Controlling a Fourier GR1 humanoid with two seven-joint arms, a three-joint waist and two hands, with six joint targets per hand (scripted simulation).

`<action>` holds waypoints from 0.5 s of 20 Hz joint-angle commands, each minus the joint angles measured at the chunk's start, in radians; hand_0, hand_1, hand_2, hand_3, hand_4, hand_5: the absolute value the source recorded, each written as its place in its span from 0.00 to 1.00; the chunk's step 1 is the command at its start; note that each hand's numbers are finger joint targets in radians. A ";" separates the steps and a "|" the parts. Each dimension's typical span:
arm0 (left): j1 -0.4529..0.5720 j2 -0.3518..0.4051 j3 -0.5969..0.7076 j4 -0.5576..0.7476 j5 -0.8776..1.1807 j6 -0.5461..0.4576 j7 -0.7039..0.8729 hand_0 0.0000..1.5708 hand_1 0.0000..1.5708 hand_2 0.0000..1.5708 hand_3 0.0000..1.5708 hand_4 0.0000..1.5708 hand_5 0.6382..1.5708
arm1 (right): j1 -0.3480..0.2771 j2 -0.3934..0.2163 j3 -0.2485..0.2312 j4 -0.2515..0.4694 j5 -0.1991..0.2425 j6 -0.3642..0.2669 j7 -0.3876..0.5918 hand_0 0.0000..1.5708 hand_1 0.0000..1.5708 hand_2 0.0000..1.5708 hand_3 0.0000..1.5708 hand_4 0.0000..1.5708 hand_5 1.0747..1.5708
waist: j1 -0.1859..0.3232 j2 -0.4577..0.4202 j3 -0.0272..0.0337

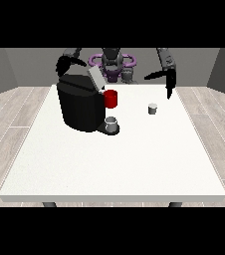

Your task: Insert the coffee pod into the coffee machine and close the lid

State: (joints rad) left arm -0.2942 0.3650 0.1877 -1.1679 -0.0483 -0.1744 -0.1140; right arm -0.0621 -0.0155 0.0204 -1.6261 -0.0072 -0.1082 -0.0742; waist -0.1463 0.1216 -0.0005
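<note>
Hovering at upper right of the frame, the hand at the view's right (168, 82) hangs above the white table (114, 159), fingers straight and spread, holding nothing. Below and left of it the small grey coffee pod (153, 108) stands on the table, apart from the hand. Further left: red pod holder, black coffee machine (79, 105) with grey lid (95, 77) raised, grey cup (111, 123) on its tray. Hand at the view's left (64, 63), behind the machine: finger state cannot be told.

White table (109, 164) on wood-plank floor (10, 109); coffee machine's red pod holder above small grey cup (112, 124).
</note>
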 commanded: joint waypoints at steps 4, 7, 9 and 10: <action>-0.107 0.005 -0.006 0.182 -0.060 0.018 -0.025 0.00 0.00 0.00 0.00 0.00 1.00 | -0.052 0.011 -0.016 0.060 -0.020 -0.006 -0.014 0.00 0.00 0.00 0.00 0.16 1.00 | 0.008 0.052 0.0003; -0.143 0.011 -0.012 0.242 -0.087 0.028 0.002 0.00 0.00 0.00 0.00 0.00 1.00 | -0.039 0.004 -0.002 0.077 -0.005 0.005 -0.013 0.00 0.00 0.00 0.00 0.21 1.00 | 0.005 0.037 0.0004; -0.172 0.008 -0.036 0.258 -0.129 0.057 0.002 0.00 0.00 0.00 0.00 0.00 1.00 | -0.088 -0.001 -0.011 0.090 0.019 -0.022 -0.002 0.00 0.00 0.00 0.00 0.23 1.00 | -0.002 0.076 0.0003; -0.188 0.040 -0.022 0.299 -0.123 0.017 -0.003 0.00 0.00 0.00 0.00 0.00 1.00 | -0.095 0.015 -0.005 0.077 0.010 -0.057 0.036 0.00 0.00 0.00 0.00 0.25 1.00 | 0.007 0.060 0.0002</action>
State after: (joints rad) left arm -0.4374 0.3970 0.1825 -0.9370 -0.1344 -0.1536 -0.1274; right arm -0.1285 -0.0143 0.0128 -1.5700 -0.0070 -0.1232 -0.0684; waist -0.1484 0.1829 -0.0003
